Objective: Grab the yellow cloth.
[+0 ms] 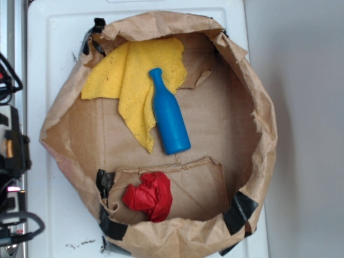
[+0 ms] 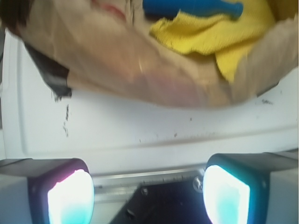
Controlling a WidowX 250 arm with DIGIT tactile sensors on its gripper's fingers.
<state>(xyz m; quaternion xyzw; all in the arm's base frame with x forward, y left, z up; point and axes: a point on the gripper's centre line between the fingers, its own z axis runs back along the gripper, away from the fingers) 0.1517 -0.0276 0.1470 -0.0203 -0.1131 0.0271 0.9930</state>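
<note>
with the gripper (image 2: 148, 196) spread open, we aim for the yellow cloth (image 1: 129, 75) at upper left, avoiding the blue bottle (image 1: 169, 115).

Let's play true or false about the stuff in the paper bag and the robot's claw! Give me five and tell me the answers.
1. The blue bottle lies partly on the yellow cloth. True.
2. The red cloth is touching the bottle. False: it sits apart, on a folded flap of the paper bag.
3. The gripper is holding the yellow cloth. False: its fingers are apart and empty, outside the bag.
4. The bottle stands upright. False: it lies on its side.
5. The bag rests on a white surface. True.
</note>
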